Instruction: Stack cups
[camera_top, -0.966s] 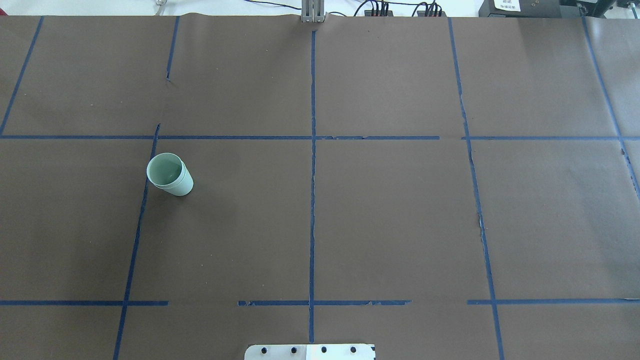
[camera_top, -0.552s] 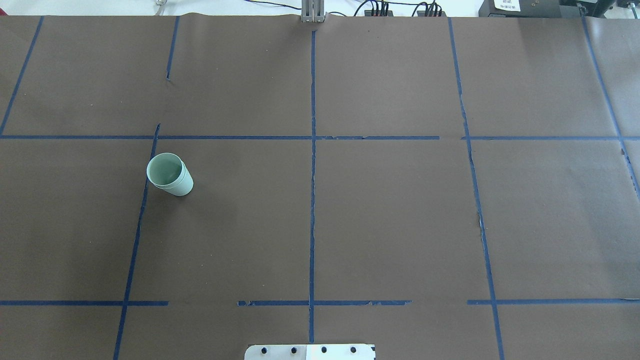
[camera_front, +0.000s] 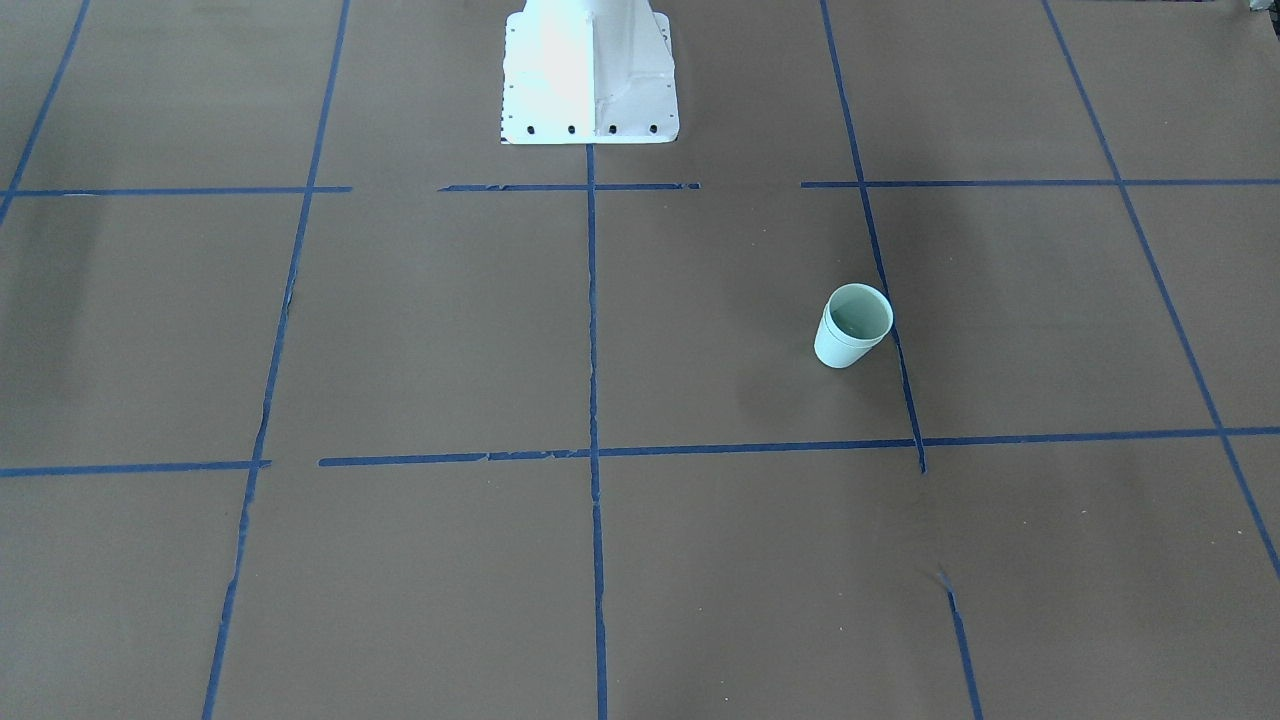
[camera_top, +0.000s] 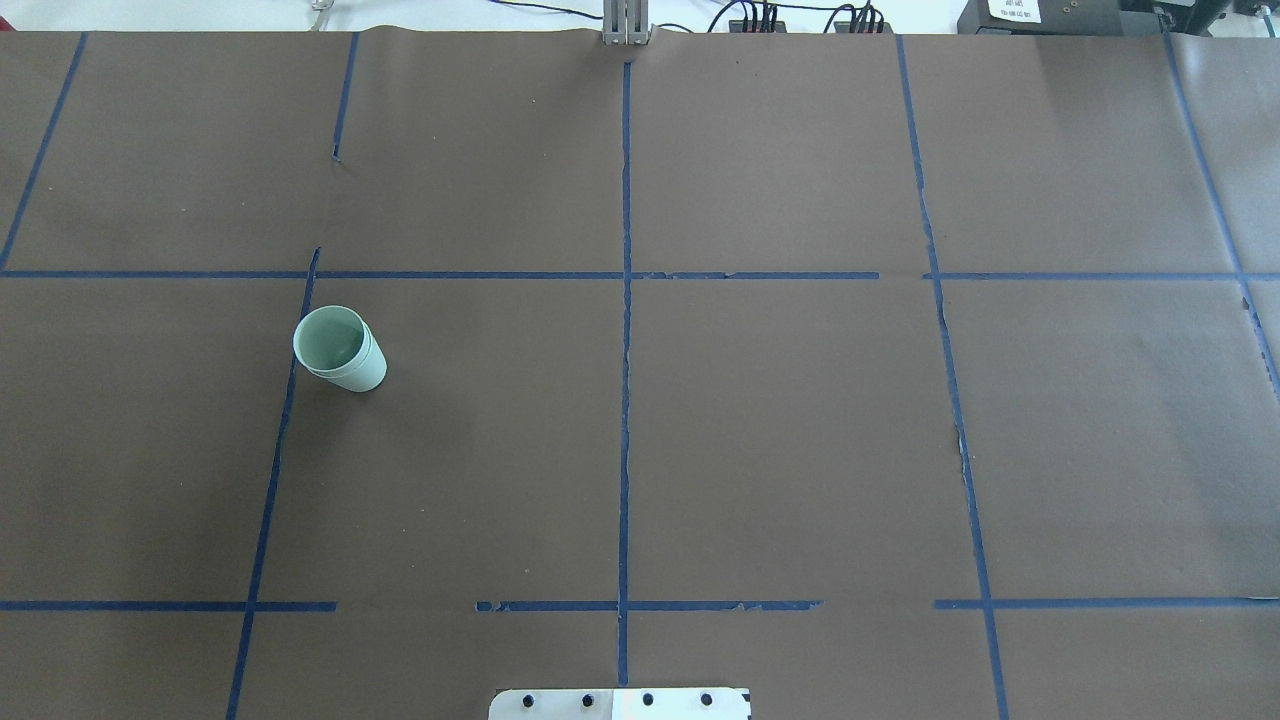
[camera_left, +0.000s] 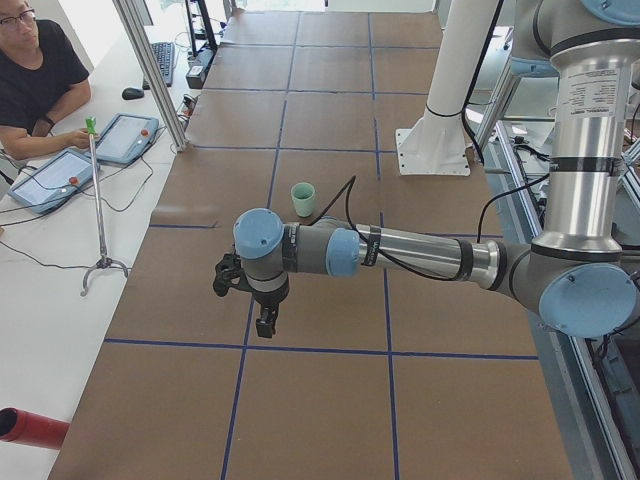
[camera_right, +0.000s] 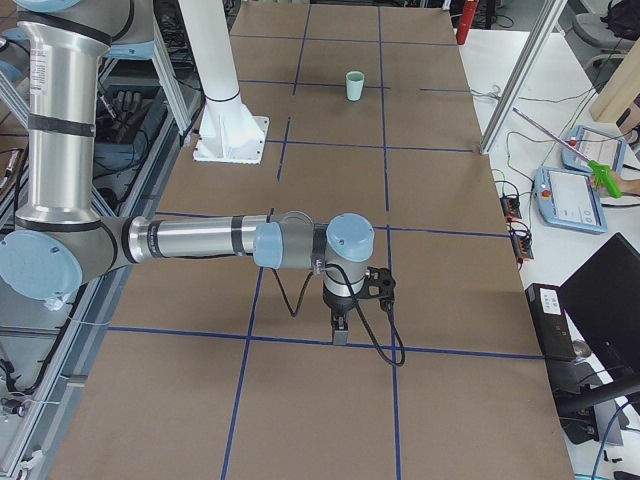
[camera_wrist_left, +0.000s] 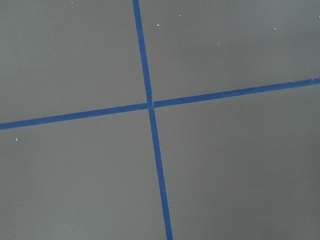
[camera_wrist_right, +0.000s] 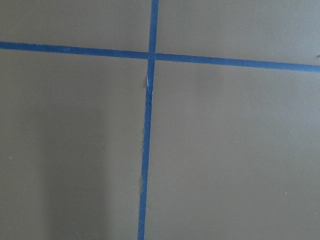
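The two pale mint-green cups (camera_top: 340, 350) stand upright, one nested inside the other, with two rims showing one above the other. The pair is on the left half of the table in the overhead view, and also shows in the front-facing view (camera_front: 852, 326), the left view (camera_left: 303, 198) and the right view (camera_right: 354, 86). My left gripper (camera_left: 265, 322) shows only in the left view, above the table and well short of the cups. My right gripper (camera_right: 340, 330) shows only in the right view, far from the cups. I cannot tell whether either is open or shut.
The table is covered in brown paper (camera_top: 780, 430) with a grid of blue tape lines (camera_top: 625, 400). The white robot base (camera_front: 588, 70) stands at the table's edge. An operator (camera_left: 35, 85) sits with tablets beside the table's far side. Both wrist views show only paper and tape.
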